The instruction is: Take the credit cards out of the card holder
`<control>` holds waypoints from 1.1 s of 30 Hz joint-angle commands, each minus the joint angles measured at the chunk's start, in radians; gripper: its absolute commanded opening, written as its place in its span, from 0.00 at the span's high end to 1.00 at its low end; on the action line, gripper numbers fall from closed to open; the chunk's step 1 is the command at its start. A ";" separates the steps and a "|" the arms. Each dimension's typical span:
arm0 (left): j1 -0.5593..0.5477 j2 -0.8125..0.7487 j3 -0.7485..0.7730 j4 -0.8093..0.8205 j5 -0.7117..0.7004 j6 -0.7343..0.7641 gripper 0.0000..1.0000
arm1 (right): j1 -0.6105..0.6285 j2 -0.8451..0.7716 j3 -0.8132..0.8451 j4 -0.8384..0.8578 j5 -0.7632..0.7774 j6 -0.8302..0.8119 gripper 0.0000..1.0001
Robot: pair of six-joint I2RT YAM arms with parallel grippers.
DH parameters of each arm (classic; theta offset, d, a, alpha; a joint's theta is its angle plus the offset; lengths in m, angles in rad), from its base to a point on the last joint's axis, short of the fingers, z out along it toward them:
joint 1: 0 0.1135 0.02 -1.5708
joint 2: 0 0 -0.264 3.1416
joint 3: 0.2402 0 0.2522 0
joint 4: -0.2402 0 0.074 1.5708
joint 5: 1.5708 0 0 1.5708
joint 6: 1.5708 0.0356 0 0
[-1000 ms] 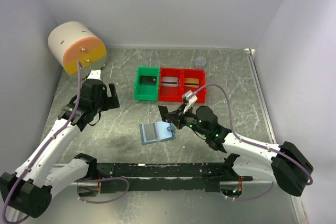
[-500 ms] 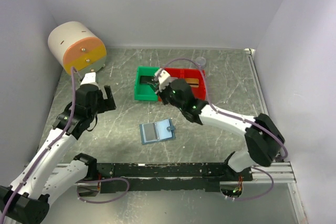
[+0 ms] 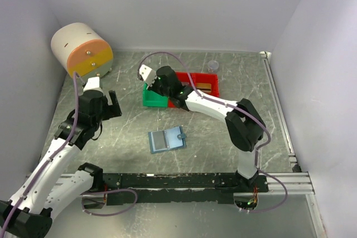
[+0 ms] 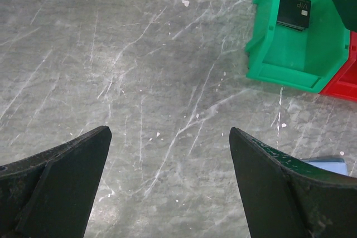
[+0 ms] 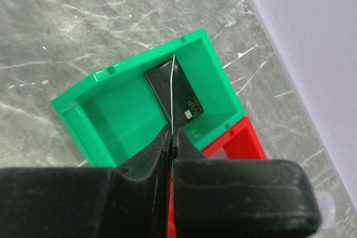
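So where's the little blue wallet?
In the top view the wallet lies open in the middle of the table, a little nearer the robot than the green bin.

light: bright, even, from overhead | shadows: soft, a faint grey patch on the desk (image 4: 111, 54) ahead of the left jaws | glare: credit card (image 5: 173, 87) edge shows as a thin bright line ahead of the right jaws; wall (image 5: 312, 37) beyond washed pale | focus: both jaws blurred up close, desk beyond sharp
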 commanded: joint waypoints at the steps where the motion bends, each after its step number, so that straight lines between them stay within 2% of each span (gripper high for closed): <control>1: 0.007 -0.031 0.006 0.006 -0.038 0.010 0.00 | -0.007 0.068 0.090 -0.049 -0.026 -0.100 1.00; 8: 0.007 -0.109 -0.011 0.022 -0.038 0.008 0.00 | -0.011 0.195 0.217 -0.141 -0.012 -0.160 1.00; 14: 0.007 -0.159 -0.029 0.041 -0.047 0.016 0.00 | -0.042 0.274 0.257 -0.142 0.006 -0.179 1.00; 33: 0.007 -0.146 -0.030 0.048 -0.008 0.035 0.00 | -0.060 0.440 0.383 -0.079 0.122 -0.354 1.00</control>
